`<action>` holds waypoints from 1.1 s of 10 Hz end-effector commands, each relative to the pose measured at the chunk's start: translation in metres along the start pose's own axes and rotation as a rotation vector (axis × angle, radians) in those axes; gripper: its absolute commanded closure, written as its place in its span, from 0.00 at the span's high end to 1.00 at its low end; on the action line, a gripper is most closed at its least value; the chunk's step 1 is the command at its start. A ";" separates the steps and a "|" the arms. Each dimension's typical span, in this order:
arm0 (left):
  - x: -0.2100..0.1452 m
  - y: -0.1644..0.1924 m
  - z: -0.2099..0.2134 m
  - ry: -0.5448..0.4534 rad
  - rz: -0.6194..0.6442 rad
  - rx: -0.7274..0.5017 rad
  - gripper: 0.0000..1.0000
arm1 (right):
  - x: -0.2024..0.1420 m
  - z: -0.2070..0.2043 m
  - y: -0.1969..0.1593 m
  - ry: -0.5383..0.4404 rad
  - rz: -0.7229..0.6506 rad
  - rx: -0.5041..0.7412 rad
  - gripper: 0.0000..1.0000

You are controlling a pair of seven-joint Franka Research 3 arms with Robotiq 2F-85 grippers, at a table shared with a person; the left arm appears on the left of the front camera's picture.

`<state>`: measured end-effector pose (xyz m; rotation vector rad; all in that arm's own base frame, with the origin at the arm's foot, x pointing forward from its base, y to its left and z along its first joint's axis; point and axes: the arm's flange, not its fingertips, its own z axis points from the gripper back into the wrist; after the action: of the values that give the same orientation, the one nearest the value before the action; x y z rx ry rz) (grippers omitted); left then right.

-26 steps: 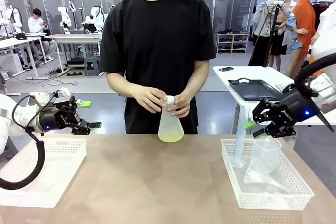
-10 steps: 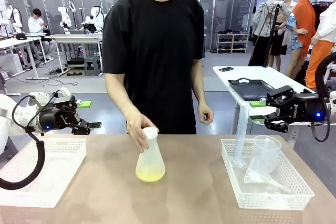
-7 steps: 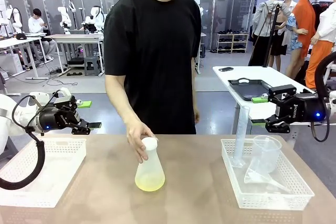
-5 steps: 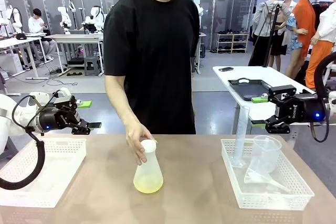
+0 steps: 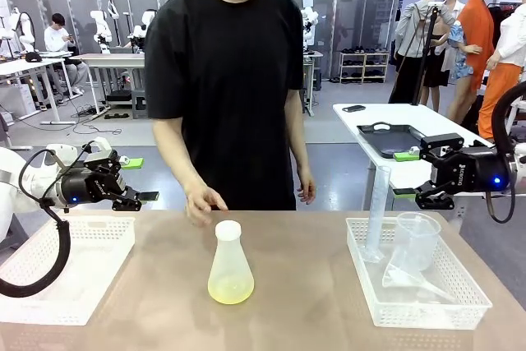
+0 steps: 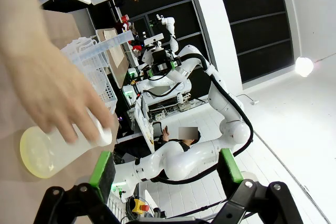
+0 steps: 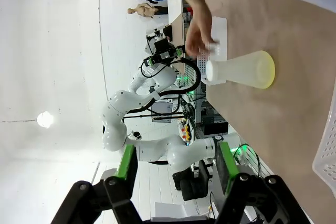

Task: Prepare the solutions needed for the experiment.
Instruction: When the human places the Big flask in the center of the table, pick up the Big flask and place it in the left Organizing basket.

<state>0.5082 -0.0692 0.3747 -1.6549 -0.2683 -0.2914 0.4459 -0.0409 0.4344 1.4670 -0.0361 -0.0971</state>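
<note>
The solution (image 5: pixel 230 289) lies as a shallow, pale yellow-green, see-through layer in the bottom of a conical flask (image 5: pixel 229 262), which stands upright near the middle of the table (image 5: pixel 312 285), between my two arms. The flask is frosted, translucent plastic: wide base, smooth sloping wall, narrow neck closed by a round white cap (image 5: pixel 228 228). The person's hand (image 5: pixel 201 201) hangs just beyond the neck, apart from it in the front view. My left gripper (image 5: pixel 140 179) is fully spread and holds nothing, above the empty white mesh basket (image 5: pixel 49 302). My right gripper (image 5: pixel 404 174) also stands with jaws apart and empty, above the other basket (image 5: pixel 411 316), which holds a clear beaker (image 5: pixel 416 240), a clear funnel (image 5: pixel 411 279) and a tall graduated cylinder (image 5: pixel 376 211). Risks noted: with so little liquid the flask is likely light and would topple if nudged at the neck; my pads could slide up the tapered wall; reaching in now could strike the hand. I cannot tell how firmly the cap is seated.
</note>
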 end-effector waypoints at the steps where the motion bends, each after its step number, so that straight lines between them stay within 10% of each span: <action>1: 0.001 0.000 0.000 0.006 -0.017 -0.017 1.00 | 0.000 0.001 0.001 0.000 0.003 0.002 0.76; 8: -0.003 -0.011 0.001 0.014 -0.028 0.018 1.00 | 0.000 0.001 0.001 0.000 0.003 0.002 0.76; 11: -0.007 -0.033 0.000 0.143 -0.232 0.114 1.00 | 0.000 0.001 0.001 0.000 0.003 0.002 0.76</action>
<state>0.4978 -0.0675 0.3969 -1.5682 -0.3088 -0.4547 0.4458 -0.0416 0.4344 1.4666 -0.0372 -0.0986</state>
